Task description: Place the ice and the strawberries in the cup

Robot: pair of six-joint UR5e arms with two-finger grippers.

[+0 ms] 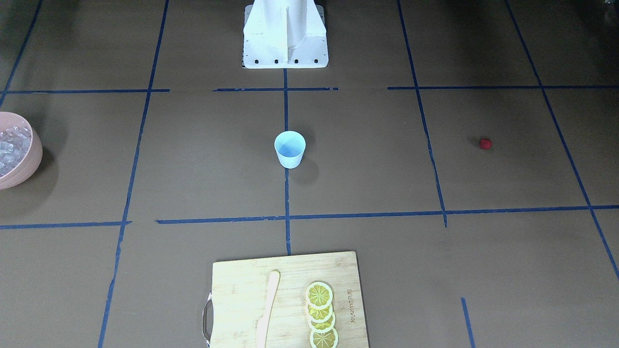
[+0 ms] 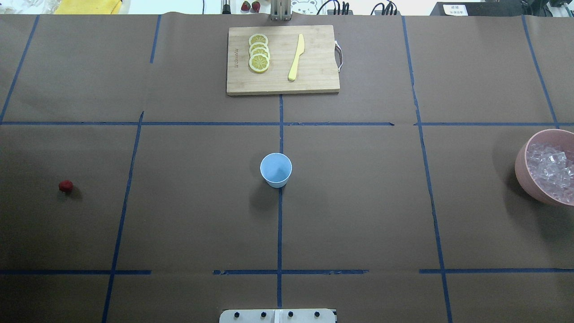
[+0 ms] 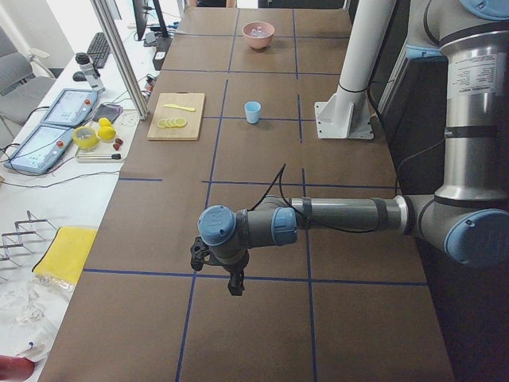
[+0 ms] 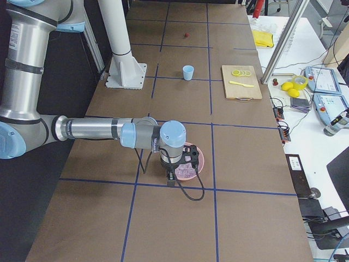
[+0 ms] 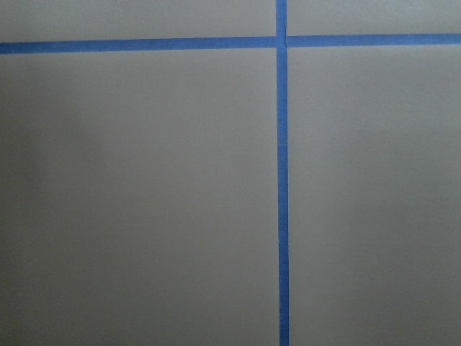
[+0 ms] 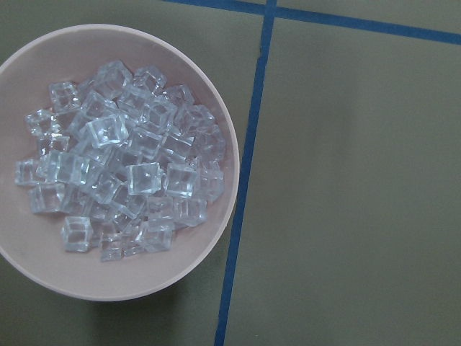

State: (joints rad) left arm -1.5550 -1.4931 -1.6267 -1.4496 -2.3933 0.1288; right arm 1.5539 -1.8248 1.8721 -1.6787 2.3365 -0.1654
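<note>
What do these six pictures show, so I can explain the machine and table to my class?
Two robot arms with two-finger grippers stand at a brown table. Two pictures look down from opposite sides, two from the table's ends, two from cameras on the wrists. The left gripper hangs over bare table; the right gripper hangs over a pink bowl of ice. Neither gripper holds anything. A blue cup stands mid-table, empty, a strawberry to the robot's left. A cutting board holds lemon slices and a knife.

Pink bowl and ice partly beyond the overhead view's edge
</note>
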